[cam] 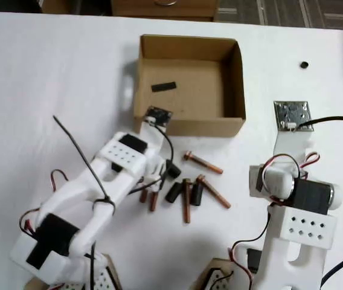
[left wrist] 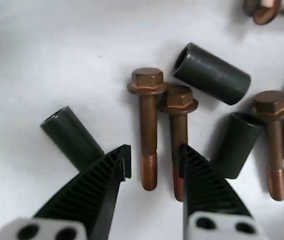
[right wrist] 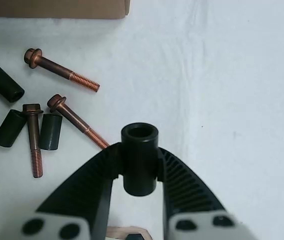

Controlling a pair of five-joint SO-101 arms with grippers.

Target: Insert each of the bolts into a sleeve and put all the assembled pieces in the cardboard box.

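The left jaws stand partly open, low over the table (cam: 32, 78), and grip nothing. Two bolts lie side by side with their threaded ends pointing into the gap. The first bolt (left wrist: 148, 125) has its tip between the jaws, apart from both. The second bolt (left wrist: 178, 135) lies along the inner edge of one jaw and seems to touch it. Their heads meet beyond the jaw tips. The near sleeve (left wrist: 71, 136) lies outside the gap, with one end under the other jaw. Beyond the bolt heads lies the far sleeve (left wrist: 212, 73). Outside the jaw by the second bolt lie the side sleeve (left wrist: 237, 142) and a third bolt (left wrist: 272, 145).

The right jaws are clamped on the held sleeve (right wrist: 140, 175), which is upright with its open bore standing above the tips. The cardboard box (right wrist: 57, 7) lies well beyond these jaws.
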